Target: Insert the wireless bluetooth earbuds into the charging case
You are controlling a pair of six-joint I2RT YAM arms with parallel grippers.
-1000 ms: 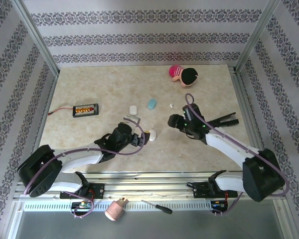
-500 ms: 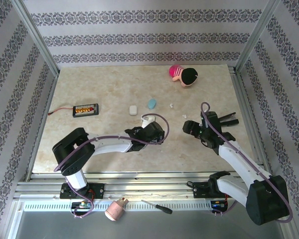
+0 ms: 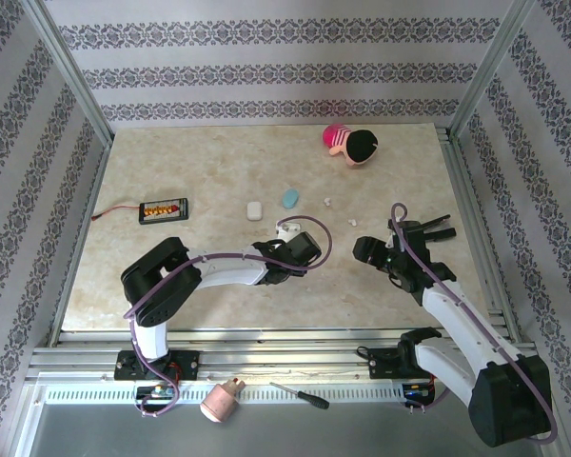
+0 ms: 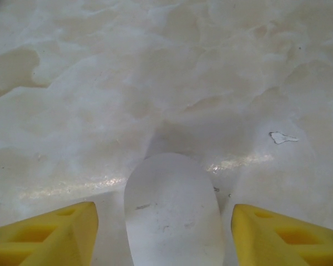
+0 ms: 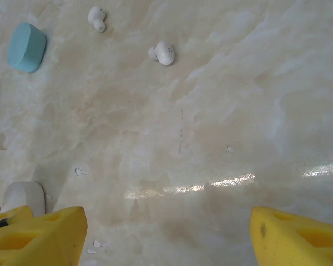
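Two white earbuds [image 5: 164,52] lie loose on the bench [image 5: 227,116], near each other and apart from every case. A light-blue case [image 5: 26,47] lies near the farther bud, and a flat white case [image 3: 254,209] lies just beside that one.

A third, rounded white case [image 4: 172,216] sits between the left fingers [image 4: 164,224]. These stand open with a gap on either side and have hold of nothing. The lid looks shut; I cannot tell where the hinge is.

The right fingers [image 5: 167,221] are spread wide and empty over bare bench, with the buds ahead of them.

Risks, as I judge them:
- The rounded case is smooth. An off-centre squeeze could squirt it out forward or spin it.
- With the lid shut no bud can go in. Prying it open one-handed may flip the case over.
- The buds are tiny and rounded. A wide closing stroke may nudge one and send it rolling instead of pinching it.
- With three cases out, a bud could go to the wrong one.
- Small white flecks on the bench could be mistaken for buds.
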